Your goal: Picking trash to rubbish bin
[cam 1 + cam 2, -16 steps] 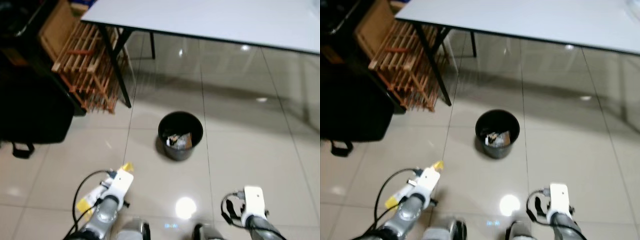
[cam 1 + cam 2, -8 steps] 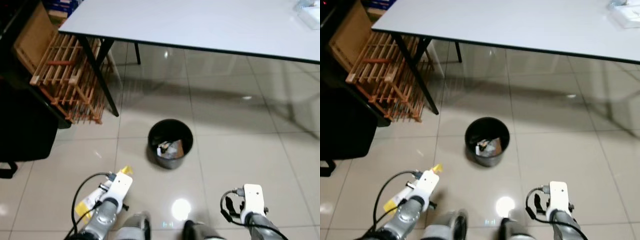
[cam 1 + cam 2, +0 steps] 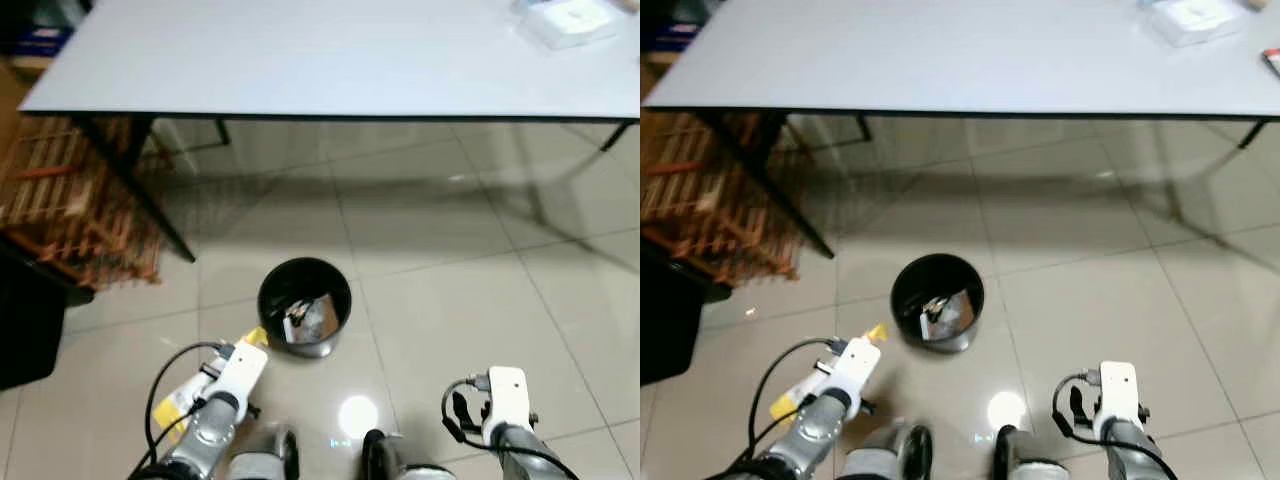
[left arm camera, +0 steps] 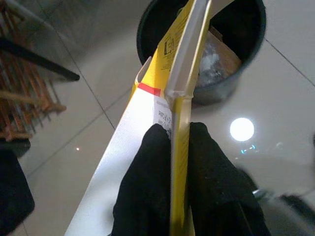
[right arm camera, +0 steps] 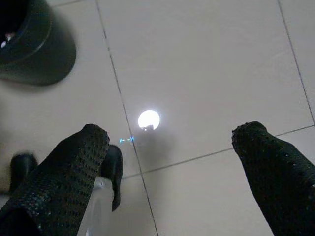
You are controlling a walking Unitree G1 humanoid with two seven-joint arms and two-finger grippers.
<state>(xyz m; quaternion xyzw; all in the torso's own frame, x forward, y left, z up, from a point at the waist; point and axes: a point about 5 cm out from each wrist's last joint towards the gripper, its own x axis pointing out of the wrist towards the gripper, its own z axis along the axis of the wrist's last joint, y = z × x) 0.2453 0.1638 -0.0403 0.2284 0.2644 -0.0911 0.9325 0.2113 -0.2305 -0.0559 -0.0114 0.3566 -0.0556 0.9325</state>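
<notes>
Left wrist view has my left gripper (image 4: 179, 147) clamped on a flattened yellow carton (image 4: 183, 73), black bin (image 3: 304, 307) at 12 o'clock, right gripper (image 5: 172, 147) spread wide.

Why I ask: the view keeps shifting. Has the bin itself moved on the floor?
No. The black rubbish bin sits lower and further left in the head views, but the table and the floor tiles shifted too, so the camera moved.

Left tool (image 4: 179, 147) low over the floor, fingers pinched together, right tool (image 5: 172, 162) low, fingers spread wide
</notes>
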